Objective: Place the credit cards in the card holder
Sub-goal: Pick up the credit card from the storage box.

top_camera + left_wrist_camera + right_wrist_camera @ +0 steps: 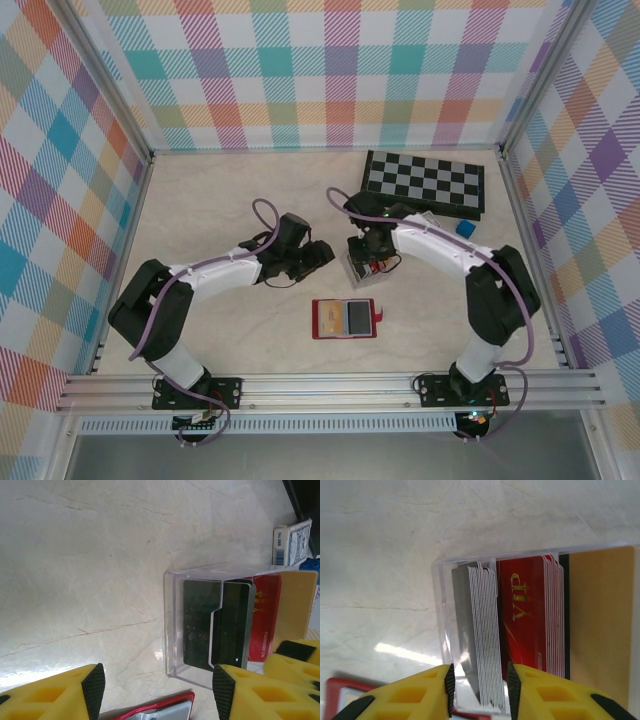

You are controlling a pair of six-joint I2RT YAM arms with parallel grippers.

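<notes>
The credit cards stand on edge in a clear plastic box (361, 266): a grey-white stack (482, 630), a red stack (530, 615) and a gold card (600, 620). My right gripper (480, 690) is open and straddles the grey-white stack, with a gap at each pad. From the left wrist view the box (172, 630) shows dark card faces, with the red cards (265, 615) behind. My left gripper (157, 695) is open and holds nothing, just left of the box. The red card holder (345, 318) lies open on the table below the box, and its corner (150, 711) shows between the left fingers.
A black-and-white chessboard (425, 182) lies at the back right, with a small blue block (465, 228) near it. A blue-and-white card box (291, 542) sits behind the clear box. Checked walls enclose the table on three sides.
</notes>
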